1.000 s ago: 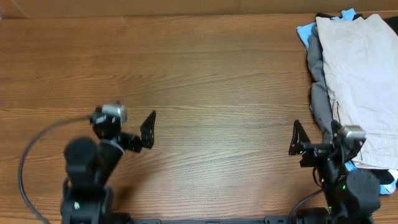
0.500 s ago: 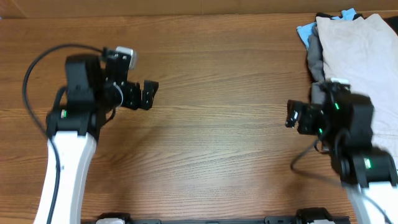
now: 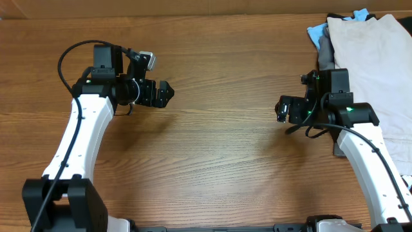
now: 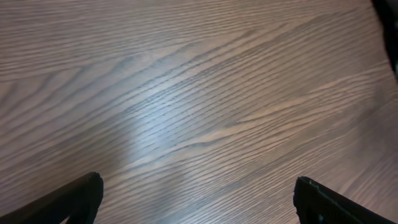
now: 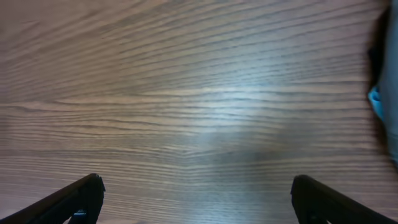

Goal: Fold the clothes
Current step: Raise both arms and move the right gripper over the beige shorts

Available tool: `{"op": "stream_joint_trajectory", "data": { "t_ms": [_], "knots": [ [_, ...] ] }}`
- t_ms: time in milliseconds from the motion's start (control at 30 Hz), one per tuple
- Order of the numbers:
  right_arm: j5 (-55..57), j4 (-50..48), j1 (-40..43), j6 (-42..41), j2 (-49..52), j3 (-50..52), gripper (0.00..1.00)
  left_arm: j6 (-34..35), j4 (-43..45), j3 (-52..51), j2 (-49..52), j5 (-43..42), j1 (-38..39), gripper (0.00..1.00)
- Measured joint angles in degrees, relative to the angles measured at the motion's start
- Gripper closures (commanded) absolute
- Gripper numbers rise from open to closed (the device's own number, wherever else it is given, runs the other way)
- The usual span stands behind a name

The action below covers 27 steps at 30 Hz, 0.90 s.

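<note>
A pile of clothes lies at the table's right edge: light beige shorts [image 3: 376, 64] on top, a grey piece [image 3: 326, 55] under their left side, a light-blue piece [image 3: 317, 32] at the back. My left gripper [image 3: 164, 94] is open and empty over bare wood at the left; its wrist view shows both fingertips wide apart [image 4: 196, 199]. My right gripper [image 3: 280, 109] is open and empty, just left of the pile, pointing away from it; its wrist view [image 5: 196, 196] shows bare wood and a dark and blue edge [image 5: 377, 93] at the far right.
The wooden table [image 3: 219, 71] spans the whole view. A tan wall strip [image 3: 161, 6] runs along the back edge. Both arm bases stand at the front edge, left [image 3: 61, 206] and right [image 3: 386, 219].
Both arms have come down and reached out over the table. The left gripper went back and right; the right gripper moved back beside the pile.
</note>
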<state>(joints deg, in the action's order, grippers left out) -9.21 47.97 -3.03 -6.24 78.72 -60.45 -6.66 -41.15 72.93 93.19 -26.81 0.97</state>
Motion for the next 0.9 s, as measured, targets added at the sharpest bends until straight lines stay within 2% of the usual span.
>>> {"op": "stream_joint_trajectory", "data": {
  "t_ms": [233, 367, 467, 667, 900],
  "knots": [
    [-2.1, -0.5, 4.9, -3.7, 0.0, 0.0, 0.00, 0.0, 0.4, 0.0, 0.4, -2.0, 0.0, 0.00],
    [-2.4, 0.2, 13.9, -7.2, 0.0, 0.0, 0.00, 0.0, 0.6, 0.0, 0.4, -2.2, 0.0, 0.01],
    [-2.3, 0.3, 20.5, -8.6, 0.0, 0.0, 0.00, 0.0, 0.9, 0.0, 0.4, -2.4, 0.0, 0.06],
    [-2.3, 0.4, 33.1, -9.6, 0.0, 0.0, 0.00, 0.5, 4.3, 0.0, 0.4, -2.3, 0.0, 0.09],
    [1.9, -0.9, 42.8, -10.9, 0.1, 0.0, 0.00, 2.5, 6.8, 0.0, 0.4, -2.3, 0.0, 0.09]
  ]
}}
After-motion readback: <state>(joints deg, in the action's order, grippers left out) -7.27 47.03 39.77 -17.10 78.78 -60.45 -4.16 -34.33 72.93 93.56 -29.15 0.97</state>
